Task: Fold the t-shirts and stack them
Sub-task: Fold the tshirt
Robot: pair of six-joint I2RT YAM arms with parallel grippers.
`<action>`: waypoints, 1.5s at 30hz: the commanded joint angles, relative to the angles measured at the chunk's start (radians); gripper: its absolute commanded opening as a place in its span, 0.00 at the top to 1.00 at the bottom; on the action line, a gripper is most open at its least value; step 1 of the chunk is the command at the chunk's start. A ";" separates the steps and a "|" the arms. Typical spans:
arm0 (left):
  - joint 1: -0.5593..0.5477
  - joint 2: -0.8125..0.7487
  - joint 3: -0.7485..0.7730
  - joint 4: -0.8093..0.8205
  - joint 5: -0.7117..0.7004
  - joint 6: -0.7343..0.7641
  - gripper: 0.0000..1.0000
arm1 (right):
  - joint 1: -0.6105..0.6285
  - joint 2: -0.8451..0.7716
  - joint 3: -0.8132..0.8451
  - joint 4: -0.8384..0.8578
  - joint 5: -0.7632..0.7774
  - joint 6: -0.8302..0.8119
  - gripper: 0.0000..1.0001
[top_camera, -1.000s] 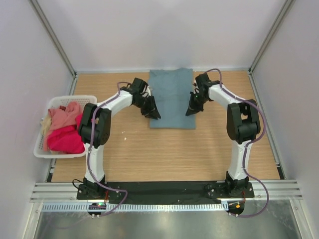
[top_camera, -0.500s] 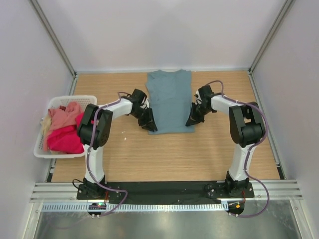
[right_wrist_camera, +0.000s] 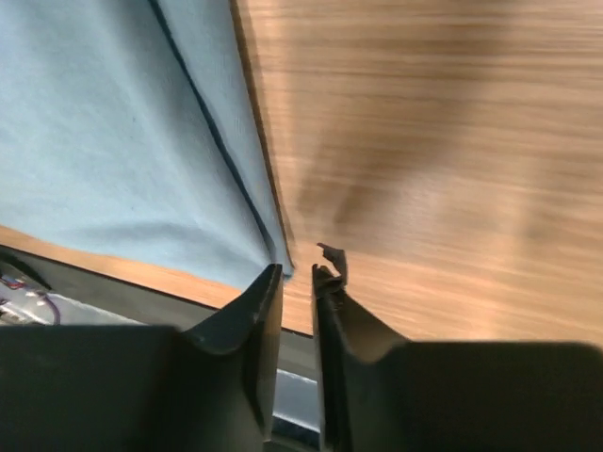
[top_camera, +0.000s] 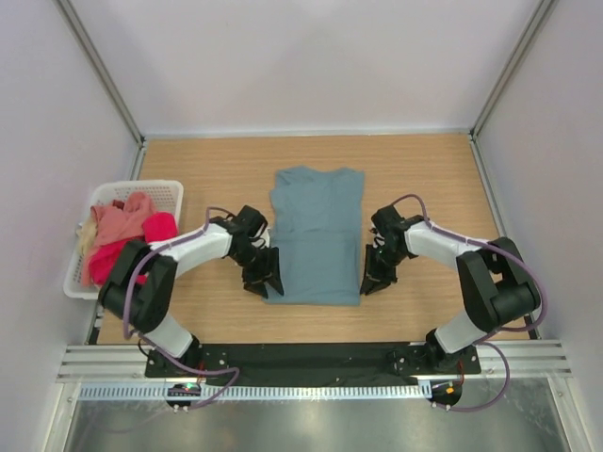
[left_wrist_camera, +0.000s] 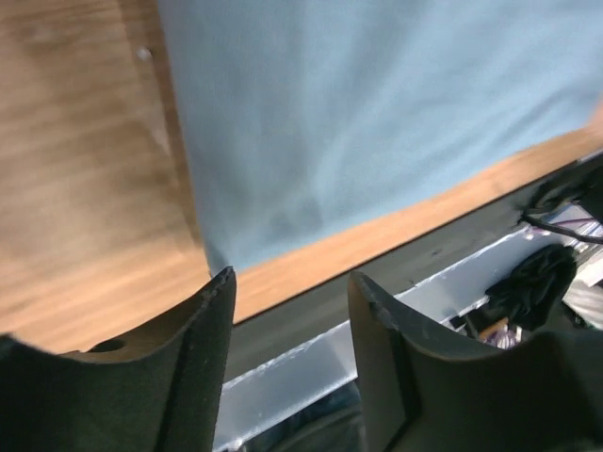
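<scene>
A large grey-teal t-shirt (top_camera: 316,235) lies flat on the wooden table, collar toward the back wall and hem toward the arms. My left gripper (top_camera: 265,280) sits low at the hem's left corner. In the left wrist view the left gripper (left_wrist_camera: 290,279) is open and empty, with the t-shirt (left_wrist_camera: 377,122) just beyond its fingertips. My right gripper (top_camera: 371,279) sits at the hem's right corner. The right gripper (right_wrist_camera: 297,271) shows a narrow empty gap between its fingers, and the t-shirt (right_wrist_camera: 104,141) corner lies just off one tip.
A white slotted basket (top_camera: 162,185) stands at the table's left edge. It holds a salmon pink shirt (top_camera: 121,224), a crimson-pink shirt (top_camera: 105,266) and a bit of cream cloth (top_camera: 85,234). A black strip (top_camera: 311,356) and metal rails run along the near edge.
Both arms have drawn back toward the near edge and pulled the grey-teal t-shirt with them. Both grippers have opened and let go of its hem corners.
</scene>
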 commanded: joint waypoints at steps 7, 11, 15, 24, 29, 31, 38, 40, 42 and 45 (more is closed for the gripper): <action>0.046 -0.061 0.319 -0.153 -0.089 0.157 0.40 | -0.029 0.105 0.345 -0.122 0.143 -0.121 0.53; 0.118 0.063 0.421 -0.176 -0.059 0.196 0.45 | -0.029 0.231 0.493 -0.105 0.150 -0.157 0.50; 0.153 0.111 0.493 -0.190 -0.048 0.200 0.46 | -0.029 0.322 0.578 -0.120 0.190 -0.188 0.49; 0.157 0.085 0.447 -0.181 -0.036 0.197 0.46 | -0.031 0.388 0.641 -0.127 0.212 -0.222 0.56; 0.158 0.073 0.393 -0.158 -0.025 0.188 0.46 | -0.031 0.388 0.643 -0.119 0.209 -0.214 0.66; 0.158 0.074 0.386 -0.147 -0.011 0.180 0.46 | -0.031 0.398 0.649 -0.119 0.204 -0.214 0.67; 0.163 0.073 0.380 -0.144 0.000 0.176 0.46 | -0.031 0.443 0.675 -0.107 0.178 -0.208 0.66; 0.166 0.070 0.380 -0.148 -0.002 0.177 0.46 | -0.029 0.461 0.679 -0.101 0.174 -0.208 0.66; 0.169 0.065 0.378 -0.151 -0.005 0.180 0.46 | -0.031 0.463 0.692 -0.104 0.177 -0.208 0.72; 0.177 0.058 0.373 -0.158 -0.006 0.182 0.46 | -0.031 0.432 0.702 -0.134 0.207 -0.204 0.99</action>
